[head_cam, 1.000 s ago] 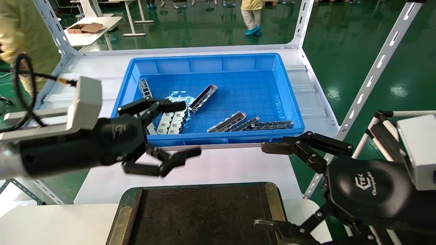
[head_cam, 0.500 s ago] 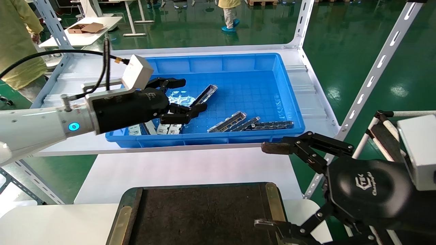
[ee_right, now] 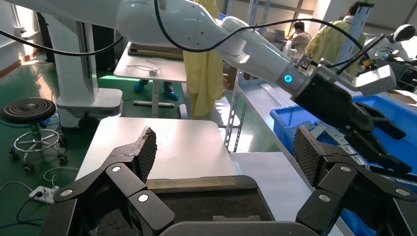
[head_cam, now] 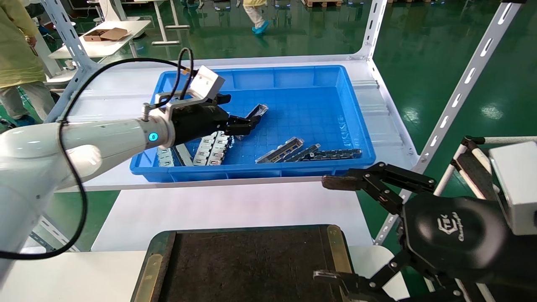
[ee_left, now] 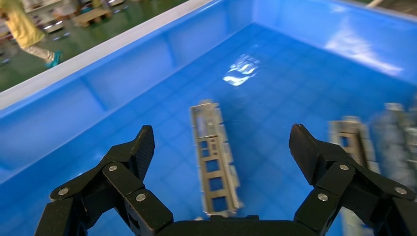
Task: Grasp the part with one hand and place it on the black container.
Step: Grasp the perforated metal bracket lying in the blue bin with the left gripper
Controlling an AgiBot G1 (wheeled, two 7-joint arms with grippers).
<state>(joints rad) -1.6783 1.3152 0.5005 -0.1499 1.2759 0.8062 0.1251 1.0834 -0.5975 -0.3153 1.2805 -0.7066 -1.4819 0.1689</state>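
Observation:
The part [head_cam: 260,110], a slim grey channel bar with rectangular cutouts, lies on the floor of the blue bin [head_cam: 251,172]. My left gripper [head_cam: 238,112] is open inside the bin, just above the bar's near end. In the left wrist view the part [ee_left: 215,162] lies lengthwise between the spread fingers [ee_left: 142,147] of the left gripper [ee_left: 222,142], untouched. The black container [head_cam: 251,264] lies at the near table edge, with nothing on it. My right gripper [head_cam: 327,228] is open and empty beside the container's right side; the right wrist view shows this gripper [ee_right: 226,147] above the container [ee_right: 196,196].
More grey bars [head_cam: 280,150] [head_cam: 331,154] lie at the bin's front right. Pale-silver ladder-like plates [head_cam: 212,149] lie at its front left, under my left arm. White shelf posts [head_cam: 457,96] stand at the right. People walk in the background.
My left arm has swung from in front of the bin down and into it, ending over the part. Its gripper stays open. The right arm has not moved.

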